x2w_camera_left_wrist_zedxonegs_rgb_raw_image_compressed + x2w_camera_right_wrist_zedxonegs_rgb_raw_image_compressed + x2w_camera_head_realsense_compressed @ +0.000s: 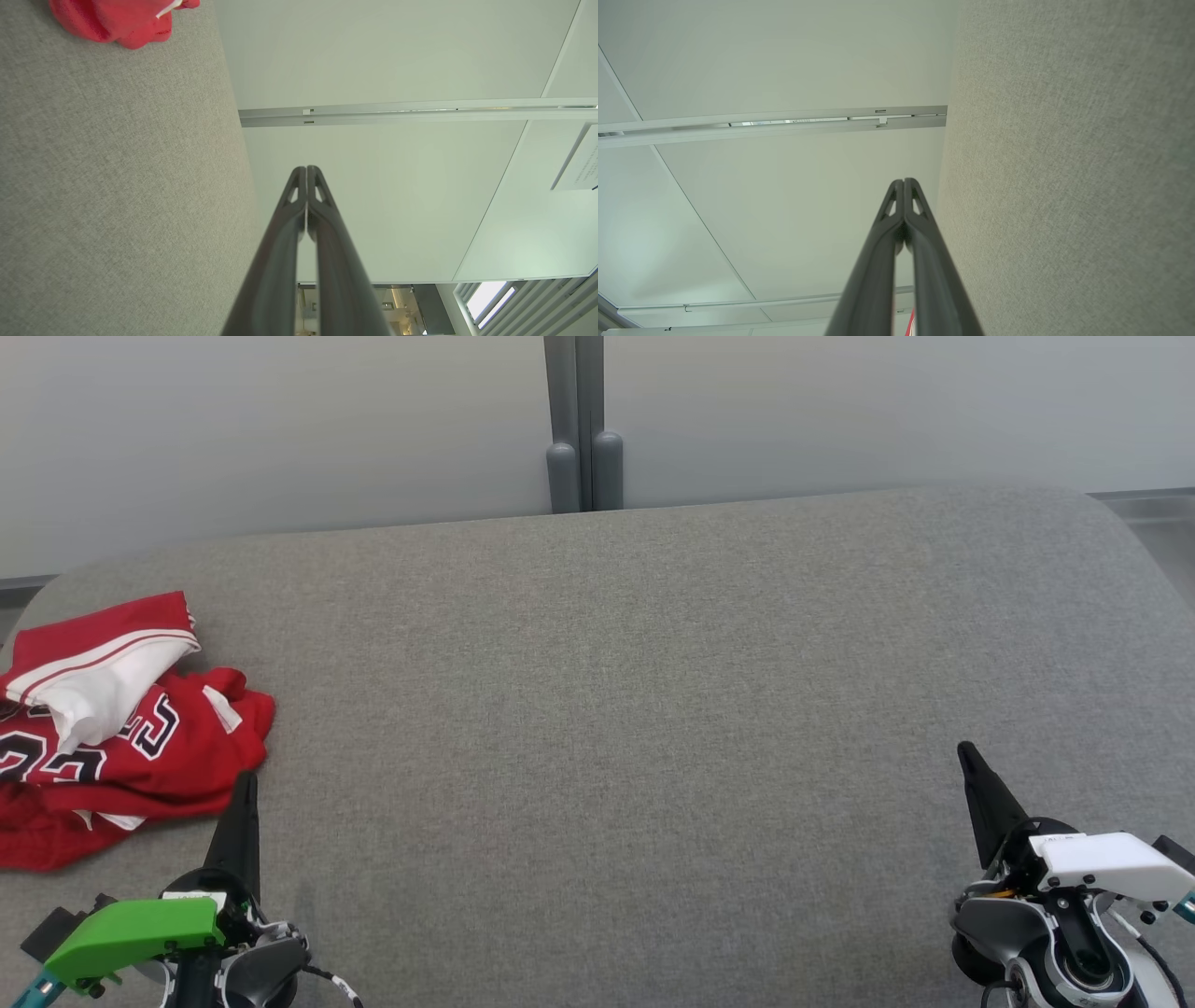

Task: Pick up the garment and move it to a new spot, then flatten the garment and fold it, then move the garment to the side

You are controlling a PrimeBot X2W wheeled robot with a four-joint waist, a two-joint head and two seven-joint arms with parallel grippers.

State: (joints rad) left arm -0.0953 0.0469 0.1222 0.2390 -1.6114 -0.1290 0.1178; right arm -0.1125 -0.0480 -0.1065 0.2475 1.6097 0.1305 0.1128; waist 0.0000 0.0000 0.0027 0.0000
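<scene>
1. Red garment (pixel 140 747) is lying crumpled at the left edge of the grey fabric surface (pixel 635 709), with white lining and dark numbers showing
2. Left gripper (pixel 246 779) is sitting at lower left, its tip just beside the garment's right edge in head view, jaws pressing together and gripping nothing
3. Right gripper (pixel 964 749) is sitting at lower right, well apart from the garment, jaws also together and gripping nothing
4. Both are pointing toward the pale wall (pixel 280 429); a grey post (pixel 583 429) is standing behind the surface's far edge, centre

The garment (pixel 177 756) runs off the head view's left edge.
</scene>
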